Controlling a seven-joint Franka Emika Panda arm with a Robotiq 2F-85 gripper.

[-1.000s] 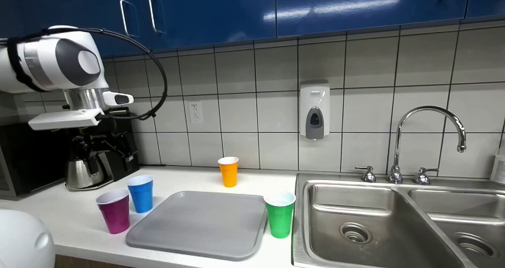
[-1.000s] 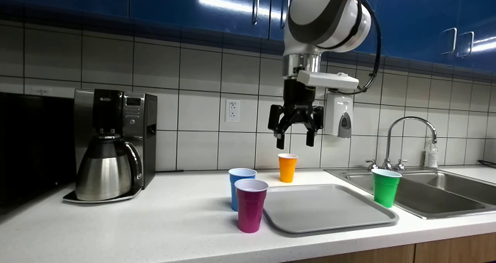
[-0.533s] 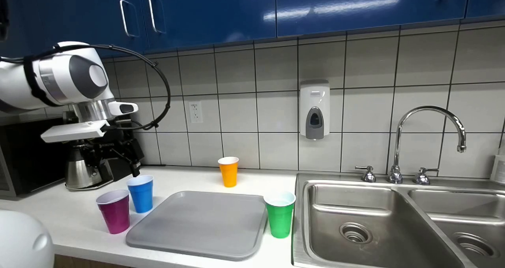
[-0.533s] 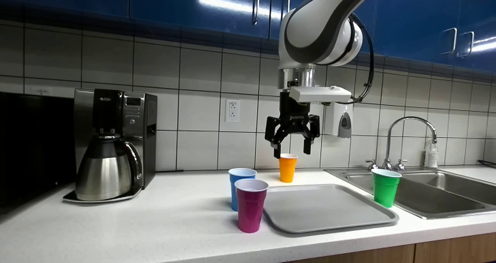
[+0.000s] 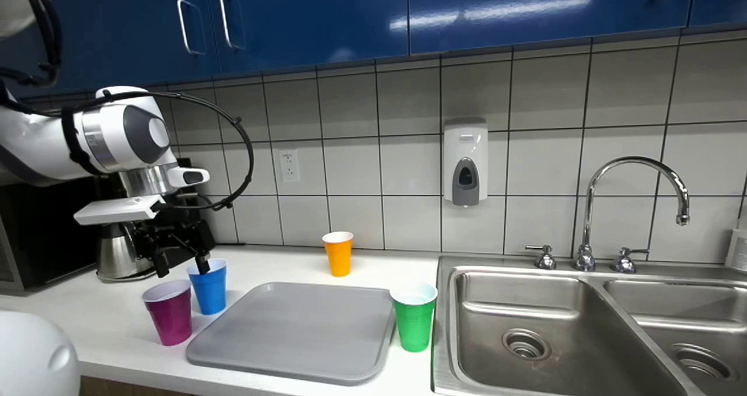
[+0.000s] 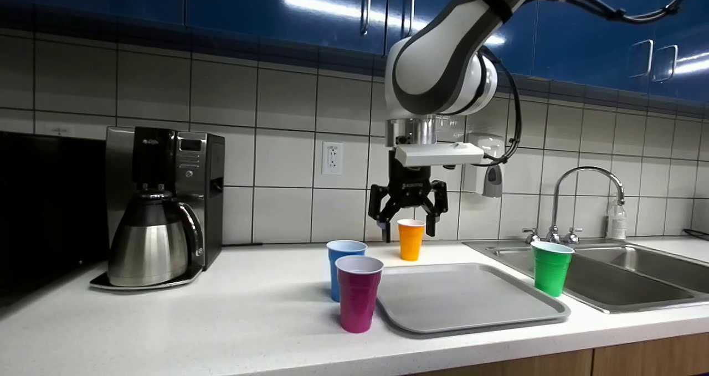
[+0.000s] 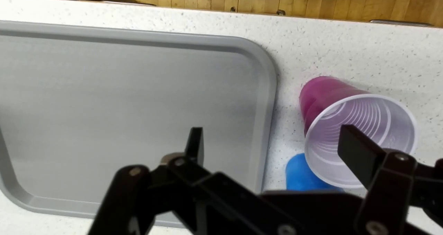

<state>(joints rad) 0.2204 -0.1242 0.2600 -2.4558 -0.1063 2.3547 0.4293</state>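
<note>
Left to right in an exterior view: rounded stainless-steel carafe (image 6: 148,257); tapered blue plastic cup (image 6: 333,273), upright on the speckled white countertop (image 6: 249,331), partly hidden by a tapered magenta plastic cup (image 6: 358,295); black two-fingered gripper (image 6: 409,237) with fingers spread wide, hanging near but apart from both; tapered orange plastic cup (image 6: 410,250); rectangular gray plastic tray (image 6: 471,295); tapered green plastic cup (image 6: 551,271).

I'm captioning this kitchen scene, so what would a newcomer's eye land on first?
Probably the open black gripper, hanging over the counter in both exterior views. Next come four splashes of color: the purple cup and the blue cup beside the gray tray, on the side away from the sink, the green cup between tray and sink, and the orange cup nearer the tiled wall.
</note>
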